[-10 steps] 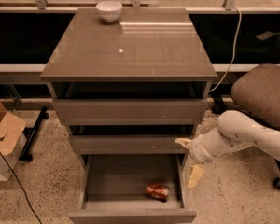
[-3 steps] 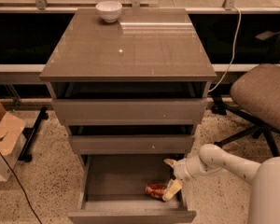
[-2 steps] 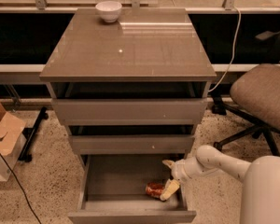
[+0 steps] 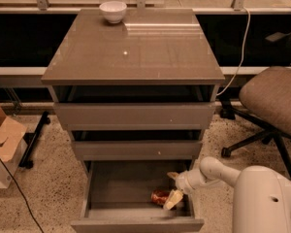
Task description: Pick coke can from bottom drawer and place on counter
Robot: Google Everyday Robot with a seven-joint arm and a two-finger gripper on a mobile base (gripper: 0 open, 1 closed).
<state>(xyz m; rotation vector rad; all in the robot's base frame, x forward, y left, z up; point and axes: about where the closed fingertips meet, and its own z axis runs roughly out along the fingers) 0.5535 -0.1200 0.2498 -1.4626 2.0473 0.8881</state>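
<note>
The coke can [image 4: 159, 196], red-orange, lies on its side in the open bottom drawer [image 4: 116, 188], near its front right. My gripper [image 4: 173, 188] reaches into the drawer from the right, just right of the can. Its cream fingers [image 4: 172, 201] are spread apart; the nearer one touches or overlaps the can's right end, the other is behind it. The can is not lifted. The counter [image 4: 136, 47] is the glossy grey-brown top of the cabinet above.
A white bowl [image 4: 113, 11] stands at the counter's back left. The two upper drawers [image 4: 136, 114] are slightly open above the gripper. An office chair [image 4: 274, 106] stands to the right, a cardboard box [image 4: 2, 140] to the left.
My arm has moved from outside the drawer's right side down and left into the drawer, bringing the gripper up against the can. The can has stayed in place.
</note>
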